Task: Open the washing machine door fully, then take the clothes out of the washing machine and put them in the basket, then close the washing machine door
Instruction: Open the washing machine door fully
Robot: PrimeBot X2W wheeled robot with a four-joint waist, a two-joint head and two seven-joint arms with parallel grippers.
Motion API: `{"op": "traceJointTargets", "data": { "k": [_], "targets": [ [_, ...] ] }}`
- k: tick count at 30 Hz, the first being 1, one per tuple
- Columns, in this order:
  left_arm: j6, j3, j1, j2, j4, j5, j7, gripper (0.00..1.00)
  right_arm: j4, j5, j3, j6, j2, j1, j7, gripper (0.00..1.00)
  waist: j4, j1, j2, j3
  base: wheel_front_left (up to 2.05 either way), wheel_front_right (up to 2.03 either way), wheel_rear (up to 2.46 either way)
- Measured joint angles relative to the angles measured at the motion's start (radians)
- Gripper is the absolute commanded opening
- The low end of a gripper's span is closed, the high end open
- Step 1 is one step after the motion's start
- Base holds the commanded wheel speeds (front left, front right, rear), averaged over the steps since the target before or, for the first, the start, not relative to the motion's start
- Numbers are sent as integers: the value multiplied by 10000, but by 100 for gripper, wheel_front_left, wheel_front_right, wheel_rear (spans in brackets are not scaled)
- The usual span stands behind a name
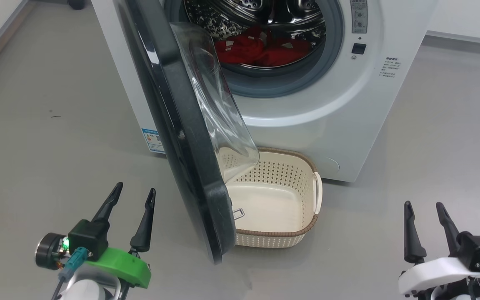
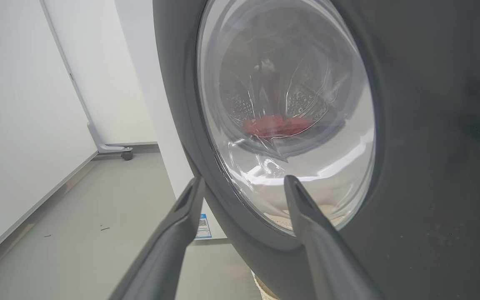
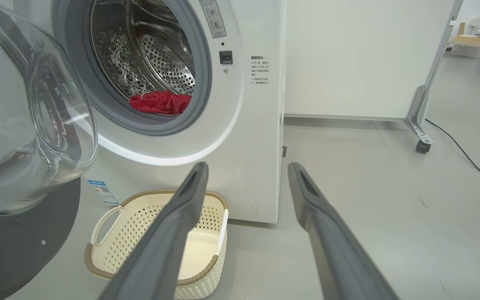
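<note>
The white washing machine stands ahead with its door swung partly out, the black rim edge-on towards me and the clear glass bowl bulging to the right. The red clothes lie low in the steel drum; the garment also shows in the right wrist view. On the floor below the opening sits the cream basket, partly behind the door. My left gripper is open at the lower left, left of the door's outer face. My right gripper is open at the lower right, holding nothing.
Grey floor spreads to both sides of the machine. A white wall panel on a castor foot stands right of the machine, with a black cable on the floor. Another castor sits by the wall on the left.
</note>
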Motion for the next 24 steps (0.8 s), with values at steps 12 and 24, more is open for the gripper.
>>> {"op": "traceJointTargets", "data": {
  "k": [12, 24],
  "targets": [
    [0, 69, 8, 4, -6, 63, 0, 100, -257, -786, -374, 0, 683, 353, 0, 100, -23, 0, 0, 90, 0, 0, 0],
    [0, 71, 8, 2, -13, 79, 0, 98, -428, -1271, -639, 0, 995, 546, 0, 100, 35, 0, 0, 178, 0, 0, 0]
  ]
}}
